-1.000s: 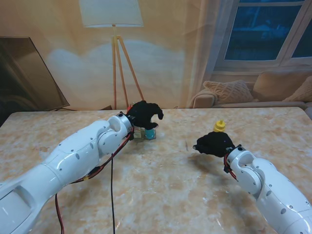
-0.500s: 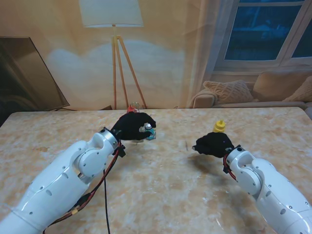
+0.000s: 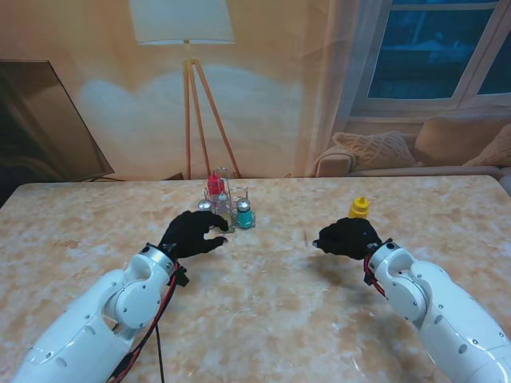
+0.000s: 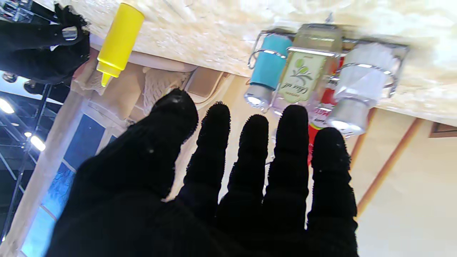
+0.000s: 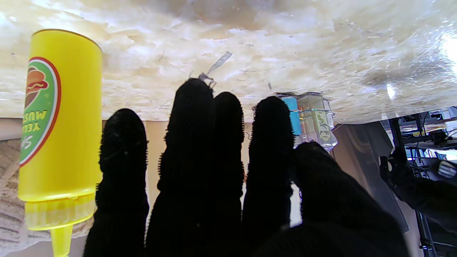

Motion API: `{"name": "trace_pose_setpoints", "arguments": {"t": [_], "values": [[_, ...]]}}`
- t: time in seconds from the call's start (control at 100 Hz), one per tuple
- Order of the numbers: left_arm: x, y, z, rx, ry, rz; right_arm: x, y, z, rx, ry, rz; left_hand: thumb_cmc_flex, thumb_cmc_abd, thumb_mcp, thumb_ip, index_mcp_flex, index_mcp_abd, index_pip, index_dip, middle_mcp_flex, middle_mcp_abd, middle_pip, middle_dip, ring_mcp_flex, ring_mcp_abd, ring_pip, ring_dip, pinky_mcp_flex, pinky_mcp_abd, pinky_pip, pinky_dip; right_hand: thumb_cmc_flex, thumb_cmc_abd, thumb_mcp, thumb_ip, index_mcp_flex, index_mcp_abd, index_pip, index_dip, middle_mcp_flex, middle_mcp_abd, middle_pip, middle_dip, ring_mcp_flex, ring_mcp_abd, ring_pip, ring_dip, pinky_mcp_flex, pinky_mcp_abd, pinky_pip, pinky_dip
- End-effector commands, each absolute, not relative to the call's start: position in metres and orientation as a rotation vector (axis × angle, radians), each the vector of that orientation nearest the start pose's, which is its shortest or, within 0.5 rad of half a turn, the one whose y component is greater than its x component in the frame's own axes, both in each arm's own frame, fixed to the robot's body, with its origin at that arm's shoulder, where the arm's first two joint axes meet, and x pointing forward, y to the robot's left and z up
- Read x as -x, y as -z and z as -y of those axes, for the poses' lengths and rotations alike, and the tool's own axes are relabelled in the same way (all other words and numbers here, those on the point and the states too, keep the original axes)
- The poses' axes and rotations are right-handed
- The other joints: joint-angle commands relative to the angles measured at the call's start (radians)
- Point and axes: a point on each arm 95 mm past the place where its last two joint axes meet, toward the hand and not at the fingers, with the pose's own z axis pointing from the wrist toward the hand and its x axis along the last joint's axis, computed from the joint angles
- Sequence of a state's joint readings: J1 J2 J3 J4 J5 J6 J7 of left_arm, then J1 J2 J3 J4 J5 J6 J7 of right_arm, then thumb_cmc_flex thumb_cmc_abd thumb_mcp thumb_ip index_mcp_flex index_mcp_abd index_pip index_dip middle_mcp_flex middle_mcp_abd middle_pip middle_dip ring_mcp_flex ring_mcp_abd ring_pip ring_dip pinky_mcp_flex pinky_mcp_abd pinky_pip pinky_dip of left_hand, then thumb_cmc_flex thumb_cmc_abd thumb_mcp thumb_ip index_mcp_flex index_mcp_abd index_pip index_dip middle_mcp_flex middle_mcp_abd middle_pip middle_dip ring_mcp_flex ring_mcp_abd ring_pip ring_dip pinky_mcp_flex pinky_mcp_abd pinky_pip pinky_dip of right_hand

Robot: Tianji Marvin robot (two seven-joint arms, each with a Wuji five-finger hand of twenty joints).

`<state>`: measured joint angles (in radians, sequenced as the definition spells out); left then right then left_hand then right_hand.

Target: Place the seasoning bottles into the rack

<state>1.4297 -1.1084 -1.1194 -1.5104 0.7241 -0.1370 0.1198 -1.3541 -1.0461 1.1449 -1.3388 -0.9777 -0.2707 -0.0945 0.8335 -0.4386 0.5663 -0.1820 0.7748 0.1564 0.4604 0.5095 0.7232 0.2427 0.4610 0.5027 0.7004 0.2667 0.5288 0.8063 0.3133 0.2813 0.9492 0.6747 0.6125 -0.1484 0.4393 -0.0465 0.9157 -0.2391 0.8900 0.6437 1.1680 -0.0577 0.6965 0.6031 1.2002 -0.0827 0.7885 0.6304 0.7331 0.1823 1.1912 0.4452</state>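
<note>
Marble bench (image 3: 263,303). Wire rack (image 3: 227,206), landmark, holding teal, oil, red and white bottles. Left hand (image 3: 192,234): released, empty, just nearer than rack. Right hand (image 3: 345,237): fingers spread, empty. Yellow mustard bottle (image 3: 358,207): upright, well right of rack, just beyond right hand; grasp low, keep vertical.

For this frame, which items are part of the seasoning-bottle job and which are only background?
Part of the job:
- wire rack
- teal shaker, in the rack
- clear olive-oil bottle, in the rack
- white shaker, in the rack
- red bottle, in the rack
- yellow mustard squeeze bottle, outside the rack

Background:
- floor lamp
- beige sofa
- window
</note>
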Motion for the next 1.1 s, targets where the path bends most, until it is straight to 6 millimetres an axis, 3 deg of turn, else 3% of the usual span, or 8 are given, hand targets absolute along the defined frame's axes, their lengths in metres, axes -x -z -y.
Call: {"name": "trace_pose_setpoints", "arguments": {"t": [0.0, 0.22, 0.67, 0.81, 1.09], "values": [[-0.424, 0.317, 0.022, 1.316, 1.79, -1.385, -0.446, 0.335, 0.024, -1.048, -1.554, -1.665, 0.026, 0.016, -0.02, -0.004, 0.029, 0.01, -0.011, 0.017, 0.019, 0.005, 0.002, 0.012, 0.018, 0.014, 0.016, 0.023, -0.002, 0.01, 0.017, 0.025, -0.004, 0.001, 0.008, -0.031, 0.011, -0.02, 0.01, -0.005, 0.012, -0.004, 0.008, 0.002, 0.018, -0.025, 0.006, -0.005, -0.002, 0.002, 0.002, 0.013], [-0.422, 0.333, 0.013, 1.345, 1.742, -1.296, -0.448, 0.335, 0.024, -1.051, -1.554, -1.67, 0.045, 0.015, -0.039, -0.002, 0.034, 0.009, -0.004, 0.021, 0.024, 0.008, 0.005, 0.016, 0.019, 0.021, 0.024, 0.031, -0.006, 0.018, 0.026, 0.033, -0.003, 0.001, 0.008, -0.03, 0.012, -0.019, 0.01, -0.005, 0.012, -0.004, 0.008, 0.002, 0.018, -0.026, 0.005, -0.004, -0.003, 0.003, 0.002, 0.013], [-0.424, 0.338, 0.004, 1.333, 1.683, -1.289, -0.446, 0.33, 0.023, -1.024, -1.562, -1.673, 0.052, 0.023, -0.059, 0.005, 0.032, 0.011, -0.01, 0.019, 0.014, 0.01, 0.0, 0.017, 0.005, 0.023, 0.02, 0.032, -0.017, 0.019, 0.021, 0.038, -0.005, 0.001, 0.006, -0.031, 0.011, -0.024, 0.01, -0.005, 0.014, -0.006, 0.007, 0.002, 0.019, -0.029, 0.005, -0.005, -0.001, 0.003, 0.003, 0.013], [-0.422, 0.338, 0.002, 1.328, 1.687, -1.278, -0.45, 0.312, 0.024, -1.007, -1.595, -1.699, 0.052, 0.024, -0.059, 0.006, 0.029, 0.015, -0.012, 0.019, 0.01, 0.011, -0.001, 0.016, 0.002, 0.023, 0.019, 0.031, -0.018, 0.019, 0.021, 0.038, -0.006, 0.002, 0.005, -0.031, 0.008, -0.023, 0.007, -0.006, 0.01, -0.006, 0.003, 0.0, 0.015, -0.029, 0.0, -0.006, 0.001, 0.002, 0.003, 0.014], [-0.423, 0.337, -0.002, 1.313, 1.691, -1.254, -0.466, 0.256, 0.035, -0.921, -1.614, -1.693, 0.029, 0.023, -0.025, 0.012, 0.029, 0.034, -0.041, 0.008, 0.001, 0.015, -0.005, 0.014, -0.007, 0.023, 0.012, 0.027, -0.024, 0.019, 0.014, 0.038, 0.006, -0.027, 0.007, -0.042, -0.041, -0.016, -0.014, -0.027, -0.03, -0.001, -0.036, -0.013, -0.025, -0.024, -0.058, -0.026, -0.011, -0.008, -0.016, 0.007]]}}
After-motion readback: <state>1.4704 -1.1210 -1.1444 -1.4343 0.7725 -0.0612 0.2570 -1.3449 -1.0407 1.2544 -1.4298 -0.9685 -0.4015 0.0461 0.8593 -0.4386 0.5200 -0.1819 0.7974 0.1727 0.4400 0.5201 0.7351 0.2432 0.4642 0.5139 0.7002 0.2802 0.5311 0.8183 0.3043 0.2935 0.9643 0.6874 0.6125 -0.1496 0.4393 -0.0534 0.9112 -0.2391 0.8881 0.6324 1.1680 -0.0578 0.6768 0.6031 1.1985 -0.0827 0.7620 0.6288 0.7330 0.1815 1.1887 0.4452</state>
